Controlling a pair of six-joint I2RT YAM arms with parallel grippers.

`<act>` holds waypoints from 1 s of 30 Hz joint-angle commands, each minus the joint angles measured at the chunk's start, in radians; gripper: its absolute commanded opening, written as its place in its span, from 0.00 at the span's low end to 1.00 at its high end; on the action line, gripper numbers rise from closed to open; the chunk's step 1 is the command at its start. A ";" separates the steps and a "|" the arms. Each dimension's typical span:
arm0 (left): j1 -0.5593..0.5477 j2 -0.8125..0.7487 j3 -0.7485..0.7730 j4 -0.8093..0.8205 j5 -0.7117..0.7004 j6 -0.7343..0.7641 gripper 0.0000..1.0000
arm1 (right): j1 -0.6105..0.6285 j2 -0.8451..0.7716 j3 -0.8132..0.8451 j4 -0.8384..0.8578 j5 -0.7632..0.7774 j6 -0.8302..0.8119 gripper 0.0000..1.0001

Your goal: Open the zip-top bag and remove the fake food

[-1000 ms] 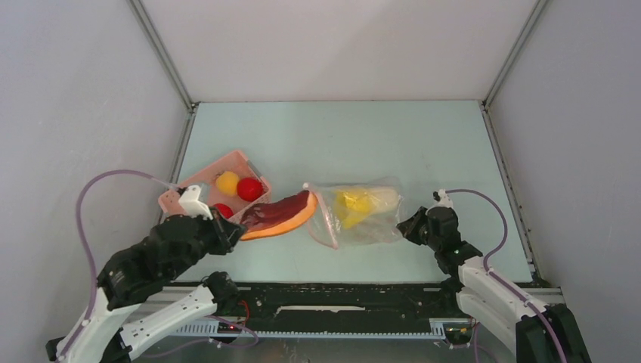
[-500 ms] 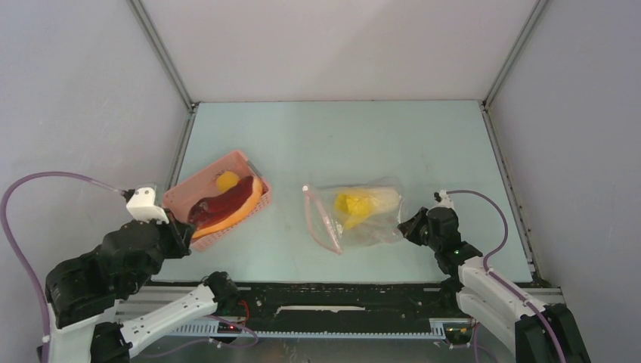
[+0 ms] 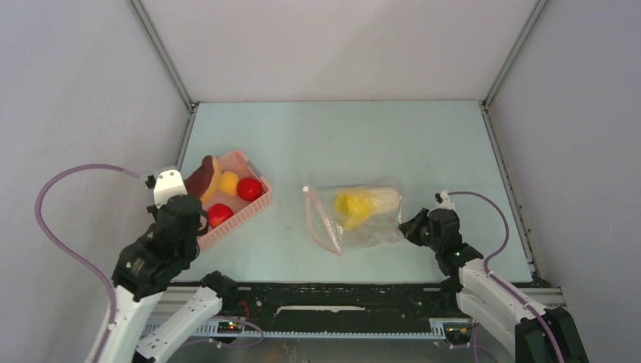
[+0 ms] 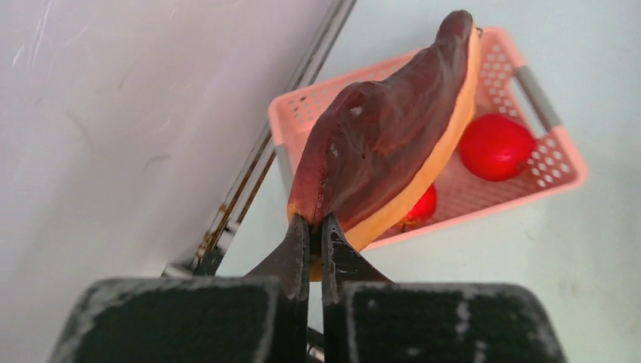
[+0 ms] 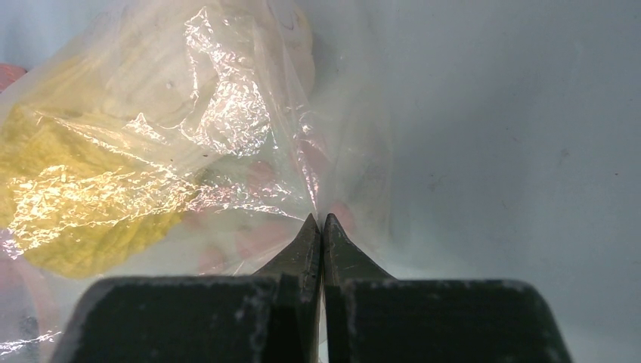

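The fake food slice [image 4: 393,128], held over the pink basket [image 4: 514,198] half a second ago, is now raised at its far-left corner, pinched in the left gripper [image 4: 316,242]. The zip-top bag [image 3: 370,227], unmoved at right, is clamped by the right gripper [image 5: 323,227]; its printing is unreadable.

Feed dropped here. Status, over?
Left gripper shut on maroon toy slice, at pink basket. Right gripper shut on zip-top bag edge. Yellow piece inside bag. Nothing blocking.
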 commanded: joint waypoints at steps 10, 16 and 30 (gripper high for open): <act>0.393 0.232 -0.201 0.411 0.226 0.182 0.00 | -0.022 -0.042 -0.022 0.034 -0.016 0.002 0.00; 0.419 0.278 -0.250 0.412 0.167 0.143 0.37 | -0.026 -0.037 -0.022 0.038 -0.029 -0.002 0.00; 0.405 0.187 -0.141 0.294 0.417 0.045 0.90 | -0.025 -0.048 0.036 -0.036 -0.062 -0.053 0.01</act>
